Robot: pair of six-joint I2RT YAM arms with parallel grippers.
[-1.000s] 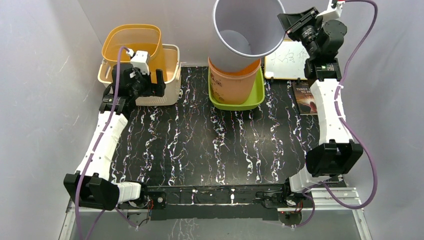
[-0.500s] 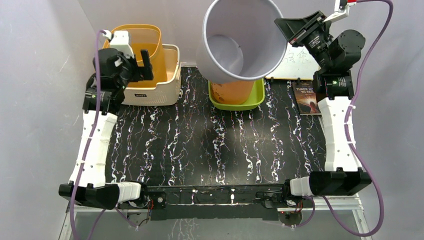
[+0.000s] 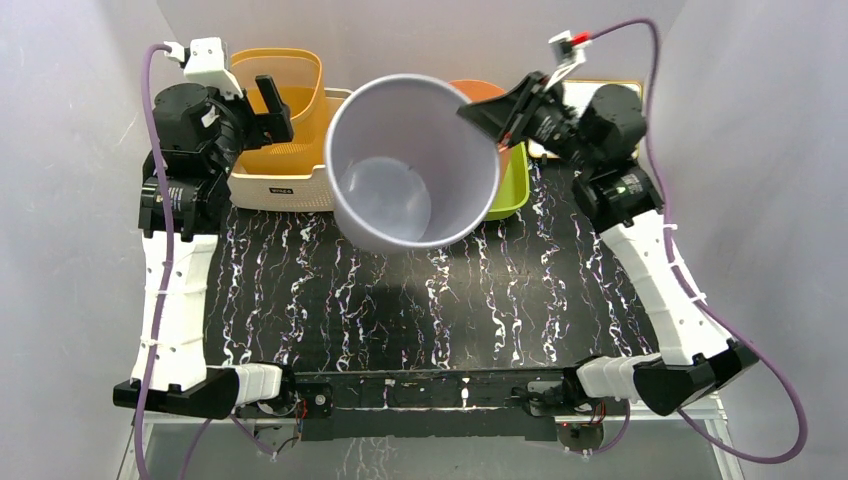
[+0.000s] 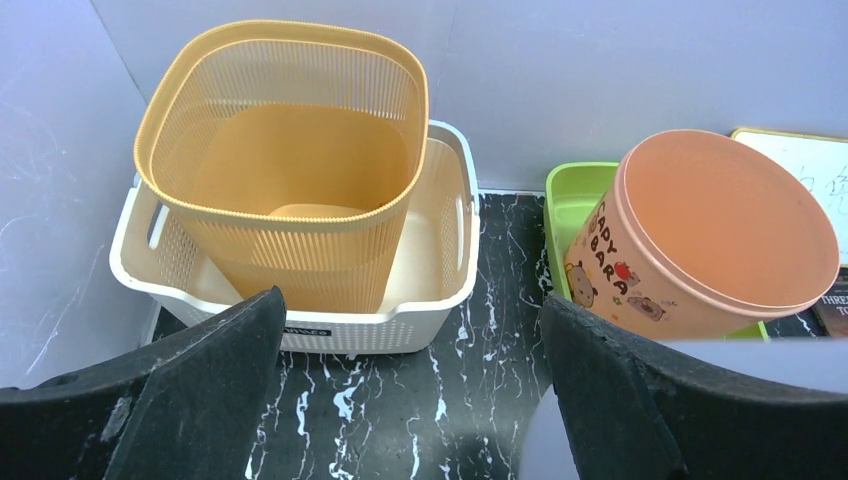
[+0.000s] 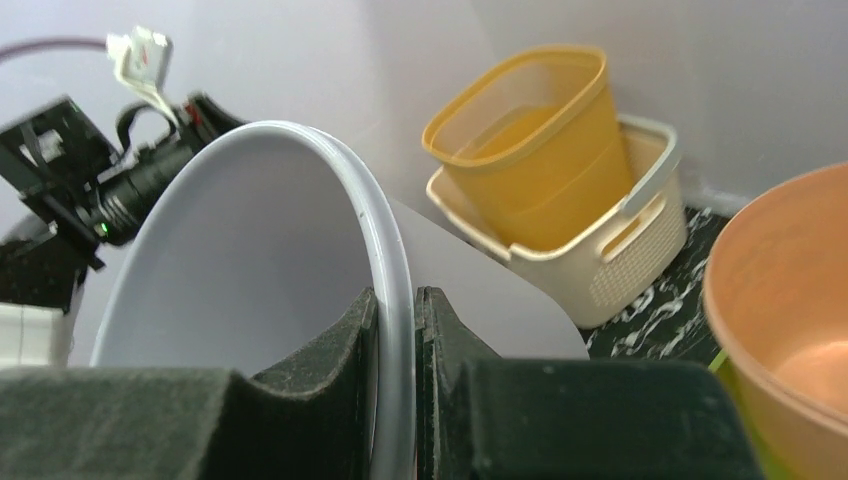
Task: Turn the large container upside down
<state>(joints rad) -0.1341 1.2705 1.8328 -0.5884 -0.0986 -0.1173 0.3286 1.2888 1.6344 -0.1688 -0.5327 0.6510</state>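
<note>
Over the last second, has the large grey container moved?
Yes. In the top view the large grey container, pinched at its rim by the right end effector, has swung left and toward the arm bases, away from the green tray.

At the far left corner of the black, white-veined table (image 3: 400,300) I see a cream plastic basket (image 4: 400,320) with slotted handles and perforated walls. An orange mesh basket (image 4: 300,260) stands inside it, open side up, leaning a little toward the left. Along the far edge, right of these, a lime-green tray (image 4: 570,205) holds a peach bucket (image 4: 720,230), open side up, with cartoon animals and lettering on its side. Behind the bucket, by the far right corner, lies a whiteboard (image 4: 800,170); just in front of it a dark book cover (image 4: 833,310) shows.
</note>
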